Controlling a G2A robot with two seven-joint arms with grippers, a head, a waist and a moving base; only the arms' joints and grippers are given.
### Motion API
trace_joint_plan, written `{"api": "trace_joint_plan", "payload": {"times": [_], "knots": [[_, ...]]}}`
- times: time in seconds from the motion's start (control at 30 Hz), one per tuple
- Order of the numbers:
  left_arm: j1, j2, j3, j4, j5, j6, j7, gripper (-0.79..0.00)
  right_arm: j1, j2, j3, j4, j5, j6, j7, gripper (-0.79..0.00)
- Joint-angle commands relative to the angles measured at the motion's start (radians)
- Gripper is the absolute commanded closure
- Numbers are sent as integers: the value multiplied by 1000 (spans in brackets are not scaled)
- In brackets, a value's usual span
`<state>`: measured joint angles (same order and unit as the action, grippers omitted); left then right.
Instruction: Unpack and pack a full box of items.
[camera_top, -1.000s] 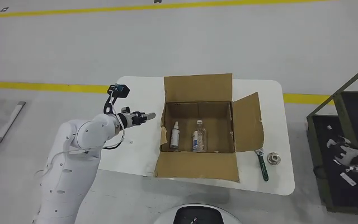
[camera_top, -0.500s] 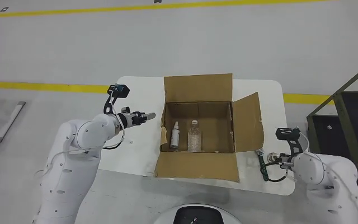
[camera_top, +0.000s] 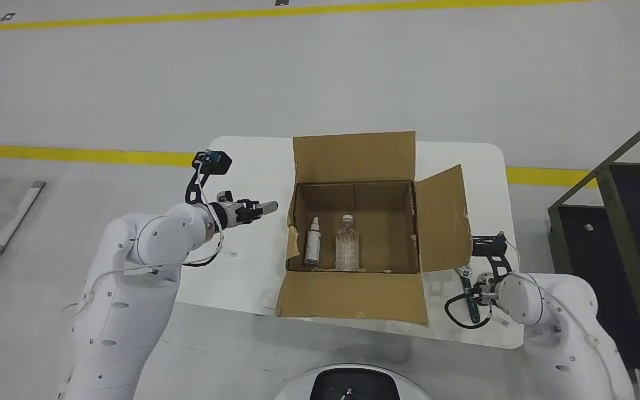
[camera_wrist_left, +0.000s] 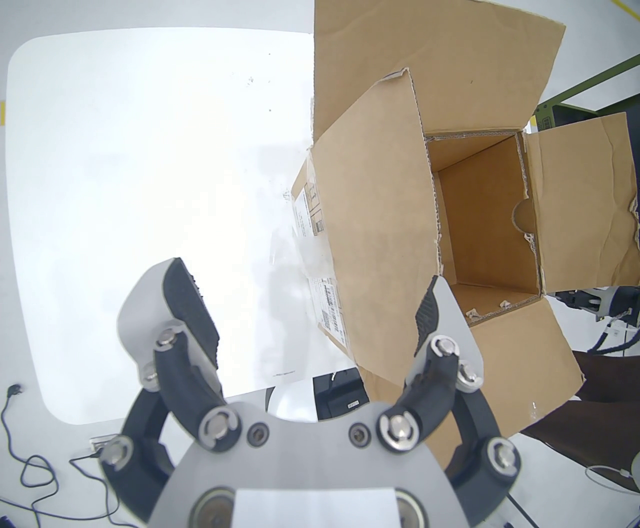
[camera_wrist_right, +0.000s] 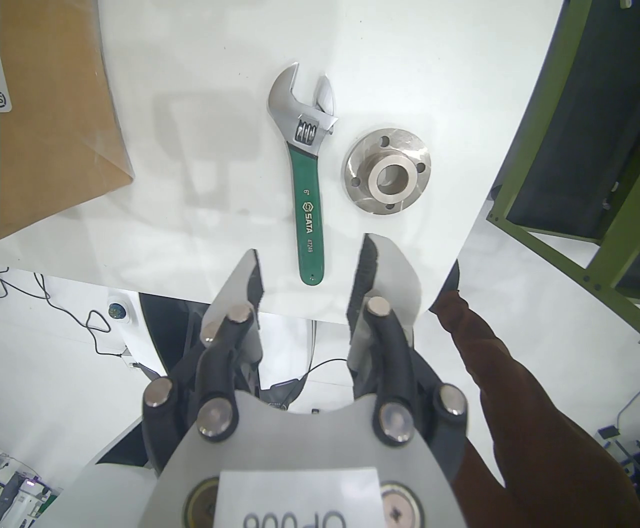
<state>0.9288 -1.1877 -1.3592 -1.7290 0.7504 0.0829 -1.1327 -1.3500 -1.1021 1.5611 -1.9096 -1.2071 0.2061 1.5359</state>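
The cardboard box (camera_top: 352, 225) stands open in the middle of the white worktop (camera_top: 250, 170). Its back, right and front flaps are spread outward, while the left flap seems to stand nearly upright. On the box floor two bottles lie side by side without touching: a small white bottle (camera_top: 313, 240), whose top is too small to make out, and a clear bottle (camera_top: 347, 243). In the left wrist view only the upper inner walls of the box show, because the raised flap cuts off the floor and both bottles. The left gripper (camera_top: 268, 208) hangs over the worktop just beside the box's left side, spread wide with nothing in it. The right gripper (camera_wrist_right: 310, 255) is also spread and empty, its fingers on either side of the handle end of a green-handled wrench (camera_wrist_right: 307, 200). Whether they touch the wrench cannot be judged. The wrench lies flat to the right of the box, with a round metal flange (camera_wrist_right: 386, 170) just beside it. From above, the right gripper covers most of the flange. A green rack (camera_wrist_right: 550, 250) is cut off at the edge.
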Motion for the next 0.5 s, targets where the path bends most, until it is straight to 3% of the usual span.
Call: {"api": "trace_joint_plan", "payload": {"times": [0.0, 0.37, 0.4, 0.43, 0.47], "knots": [[0, 0, 0, 0, 0, 0, 0, -785, 0, 0, 0, 0, 0, 0, 0, -785], [0, 0, 0, 0, 0, 0, 0, -785, 10, -6, -53, 70, -16, -17, -84, -785], [0, 0, 0, 0, 0, 0, 0, -785, 15, -6, -56, 79, -15, -17, -86, -613], [0, 0, 0, 0, 0, 0, 0, -785, 21, -7, -60, 91, -18, -18, -88, -391], [0, 0, 0, 0, 0, 0, 0, -785, 27, -7, -64, 103, -24, -20, -88, -305]]}}
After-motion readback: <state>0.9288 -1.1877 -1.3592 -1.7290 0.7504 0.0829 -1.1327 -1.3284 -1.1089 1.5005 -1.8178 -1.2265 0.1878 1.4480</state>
